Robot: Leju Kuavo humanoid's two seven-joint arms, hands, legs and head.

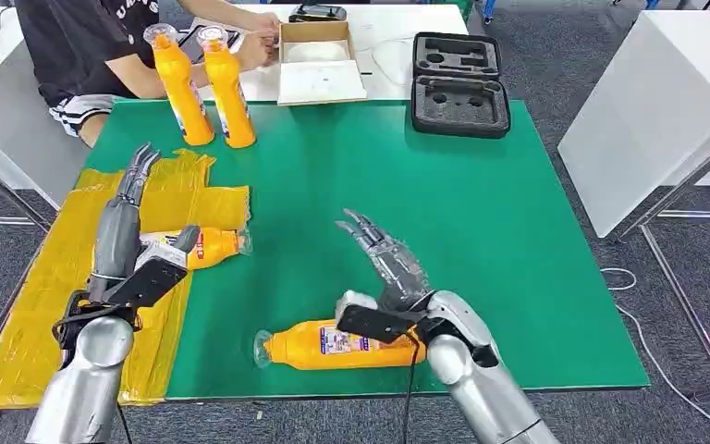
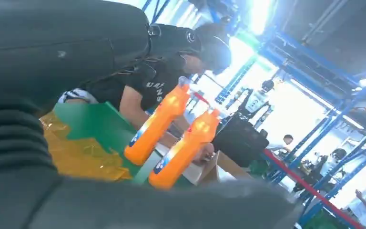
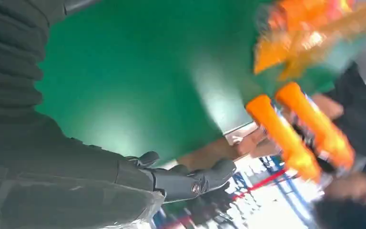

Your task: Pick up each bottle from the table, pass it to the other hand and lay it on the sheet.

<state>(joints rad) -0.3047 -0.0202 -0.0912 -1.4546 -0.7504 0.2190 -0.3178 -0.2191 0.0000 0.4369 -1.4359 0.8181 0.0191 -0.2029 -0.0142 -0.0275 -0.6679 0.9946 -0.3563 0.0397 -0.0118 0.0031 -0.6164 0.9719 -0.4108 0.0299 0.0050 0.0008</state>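
You have one bottle on the sheet [image 1: 196,247] already, lying on its side on the yellow sheet [image 1: 46,305] near its inner edge, neck pointing out toward the green mat [image 1: 481,231]. Count that as the one delivery the pictures show. A second, the lying bottle [image 1: 328,347], rests on the mat close to the near edge of the bench, just beside and partly under your right wrist. Two standing bottles [image 1: 205,88] wait upright at the far left corner of the mat, next to a seated person [image 1: 92,46] whose hands rest just behind them. So by my reckoning three are left.

Your right hand [image 1: 384,254] hovers above the mat with fingers spread and nothing in them; the lying bottle sits behind it, toward the wrist, not between the fingers. Your left hand [image 1: 129,208] is held out straight over the sheet, fingers extended and empty (its thumb looks close to the delivered bottle, though I cannot tell whether it touches).

For room: the middle of the mat is bare, and much of the sheet is free. Mind the near bench edge by the lying bottle, which could roll off. At the far side, a black foam case [image 1: 460,85] stands well apart from the standing bottles, and a cardboard box close beside them.
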